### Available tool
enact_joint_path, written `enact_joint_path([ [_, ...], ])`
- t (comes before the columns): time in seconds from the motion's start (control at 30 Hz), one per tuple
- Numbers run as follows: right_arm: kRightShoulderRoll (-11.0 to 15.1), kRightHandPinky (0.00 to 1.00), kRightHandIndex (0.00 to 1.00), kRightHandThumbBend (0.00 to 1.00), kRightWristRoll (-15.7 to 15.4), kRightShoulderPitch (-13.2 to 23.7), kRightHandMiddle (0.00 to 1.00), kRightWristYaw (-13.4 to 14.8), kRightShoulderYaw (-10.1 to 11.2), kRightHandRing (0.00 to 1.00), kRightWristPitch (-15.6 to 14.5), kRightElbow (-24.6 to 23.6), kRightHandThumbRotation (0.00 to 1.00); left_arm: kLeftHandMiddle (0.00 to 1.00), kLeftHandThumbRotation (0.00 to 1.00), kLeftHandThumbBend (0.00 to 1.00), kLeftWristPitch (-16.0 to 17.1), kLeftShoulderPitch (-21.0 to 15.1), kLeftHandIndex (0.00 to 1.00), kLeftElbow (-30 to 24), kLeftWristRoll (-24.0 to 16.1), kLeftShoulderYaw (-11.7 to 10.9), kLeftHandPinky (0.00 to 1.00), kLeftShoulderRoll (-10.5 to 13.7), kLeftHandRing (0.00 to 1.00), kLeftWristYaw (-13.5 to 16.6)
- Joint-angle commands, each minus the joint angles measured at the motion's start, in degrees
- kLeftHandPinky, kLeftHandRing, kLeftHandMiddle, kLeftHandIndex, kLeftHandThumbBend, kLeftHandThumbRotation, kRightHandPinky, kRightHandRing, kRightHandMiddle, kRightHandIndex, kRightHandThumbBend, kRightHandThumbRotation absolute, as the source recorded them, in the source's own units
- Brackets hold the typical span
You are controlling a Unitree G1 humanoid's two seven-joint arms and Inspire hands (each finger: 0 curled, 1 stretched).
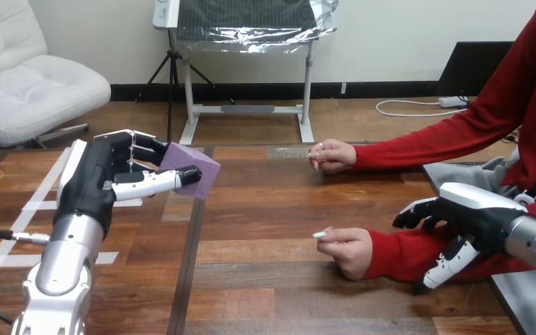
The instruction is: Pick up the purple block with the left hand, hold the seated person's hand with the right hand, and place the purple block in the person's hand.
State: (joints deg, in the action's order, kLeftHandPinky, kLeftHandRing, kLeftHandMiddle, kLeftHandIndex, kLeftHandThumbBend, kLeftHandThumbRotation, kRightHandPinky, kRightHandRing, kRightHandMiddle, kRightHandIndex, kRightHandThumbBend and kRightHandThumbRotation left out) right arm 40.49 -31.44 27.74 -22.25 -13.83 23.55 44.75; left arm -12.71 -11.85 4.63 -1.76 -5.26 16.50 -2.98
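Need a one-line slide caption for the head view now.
Robot's left hand holds the purple block up; right hand at the person's nearer forearm.

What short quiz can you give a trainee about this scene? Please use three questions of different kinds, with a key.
1. Fill in (near or far): the right hand is closest to the person's ____ hand.
2. What holds the block?
A. the left hand
B. the right hand
C. nothing; it lies flat
3. True or false: the block already lies in one of the person's hands.

Key:
1. near: the near hand, not the far hand
2. A
3. false
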Motion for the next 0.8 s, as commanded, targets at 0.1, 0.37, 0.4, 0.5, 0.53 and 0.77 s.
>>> enact_joint_path([
  [0.1, -1.26, 0.66, 0.78, 1.0, -1.62, 3.86, 0.8, 2.74, -1.85, 0.77, -0.04, -0.54, 0.18, 0.42, 0.0, 0.52, 0.55, -1.62, 0.42, -3.22, 0.44, -0.65, 0.35, -0.68, 0.39, 0.29],
  [0.37, -2.12, 0.66, 0.77, 1.0, -1.89, 4.03, 0.79, 2.58, -2.97, 0.78, -0.35, -0.26, 0.18, 0.42, 0.0, 0.52, -0.03, -1.62, 0.42, -3.48, 0.29, -0.6, 0.35, -0.64, 0.4, 0.36],
  [0.4, -2.29, 0.66, 0.77, 1.0, -2.01, 4.06, 0.79, 2.78, -3.13, 0.78, -0.16, -0.04, 0.18, 0.42, 0.0, 0.52, 0.23, -1.59, 0.42, -3.42, 0.31, -0.61, 0.35, -0.62, 0.4, 0.31],
  [0.5, -2.67, 0.66, 0.77, 1.0, -2.23, 4.06, 0.79, 3.31, -3.46, 0.78, -0.1, 0.25, 0.17, 0.42, 0.0, 0.52, 0.55, -1.55, 0.42, -3.32, 0.25, -0.59, 0.35, -0.57, 0.4, 0.29],
  [0.53, -2.8, 0.65, 0.76, 1.0, -2.25, 4.03, 0.79, 3.45, -3.56, 0.78, -0.25, 0.24, 0.17, 0.42, 0.0, 0.52, 0.52, -1.55, 0.42, -3.31, 0.18, -0.57, 0.35, -0.53, 0.4, 0.31],
  [0.77, -3.52, 0.6, 0.74, 1.0, -2.71, 4.04, 0.76, 5.79, -4.42, 0.75, 0.43, 1.15, 0.15, 0.42, 0.0, 0.51, 1.38, -1.41, 0.42, -3.16, 0.35, -0.65, 0.35, -0.4, 0.4, 0.01],
])
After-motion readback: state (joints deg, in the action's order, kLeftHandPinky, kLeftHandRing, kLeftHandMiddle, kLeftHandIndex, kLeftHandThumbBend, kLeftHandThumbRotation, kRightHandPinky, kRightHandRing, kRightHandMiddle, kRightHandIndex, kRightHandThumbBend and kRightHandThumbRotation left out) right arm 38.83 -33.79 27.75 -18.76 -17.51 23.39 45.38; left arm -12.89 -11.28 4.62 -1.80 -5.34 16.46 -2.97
